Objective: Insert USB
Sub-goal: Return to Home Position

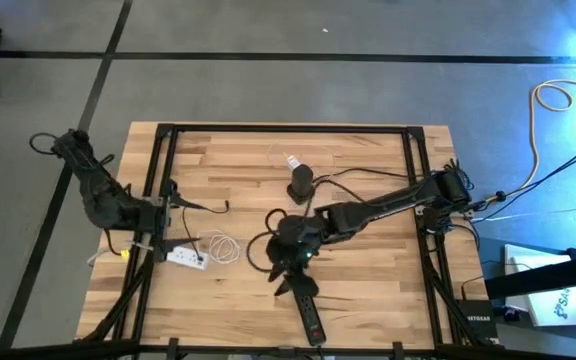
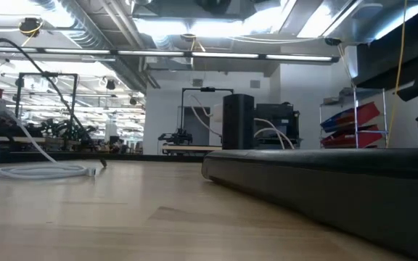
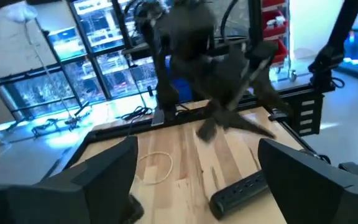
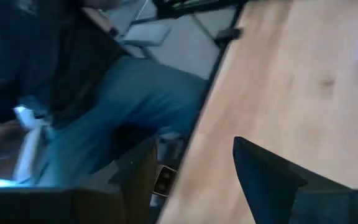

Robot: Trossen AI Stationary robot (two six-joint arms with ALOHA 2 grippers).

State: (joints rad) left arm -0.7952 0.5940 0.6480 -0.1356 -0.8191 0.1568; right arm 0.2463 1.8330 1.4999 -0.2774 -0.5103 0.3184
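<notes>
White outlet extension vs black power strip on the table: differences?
The white outlet extension is shorter and lies near the left side of the wooden table, a white cable coiled beside it; the black power strip is longer and lies nearer the middle. Both lie flat on it.

White outlet extension [image 1: 188, 258] is seen lying flat near the left edge of the table [image 1: 388, 285]. White USB cable [image 1: 227, 247] is coiled loosely just beside it.
</notes>
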